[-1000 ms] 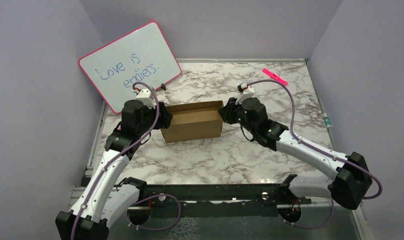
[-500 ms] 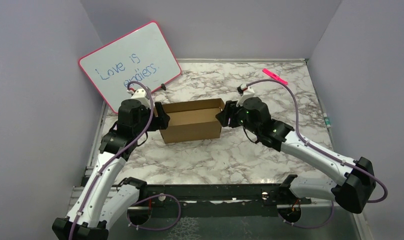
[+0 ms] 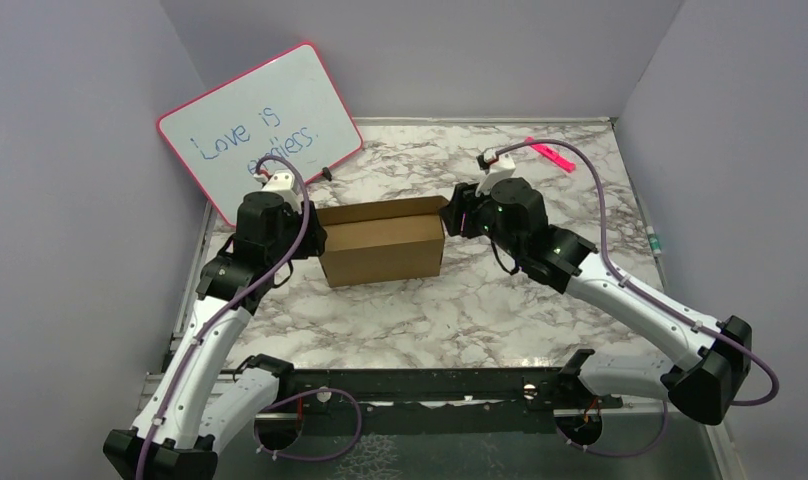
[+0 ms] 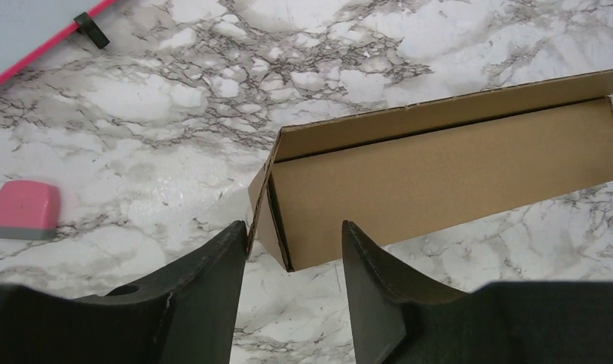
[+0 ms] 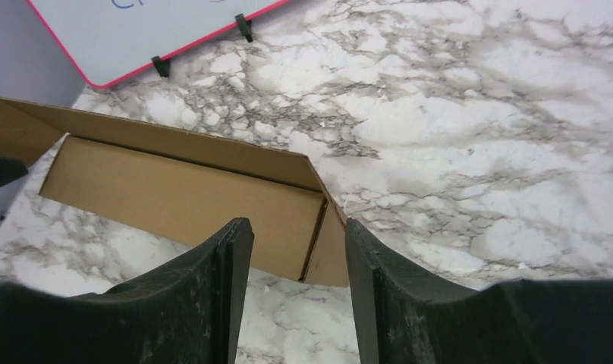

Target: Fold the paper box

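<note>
The paper box [image 3: 382, 246] is a plain brown cardboard box standing on the marble table between the two arms, its back flap raised. My left gripper [image 3: 313, 238] is open at the box's left end; in the left wrist view the box [image 4: 440, 171] lies just beyond the open gripper [image 4: 294, 235], and the left finger's tip is at the end flap's edge. My right gripper [image 3: 454, 217] is open at the box's right end; in the right wrist view the box [image 5: 182, 193] has its right end corner between the fingers of the gripper [image 5: 297, 231].
A pink-framed whiteboard [image 3: 260, 128] leans at the back left on black clips [image 5: 245, 27]. A pink eraser [image 4: 24, 210] lies left of the box. A pink marker [image 3: 552, 152] lies at the back right. Grey walls enclose the table.
Both grippers have drawn back a little from the box ends and risen. The box's top flap is still open.
</note>
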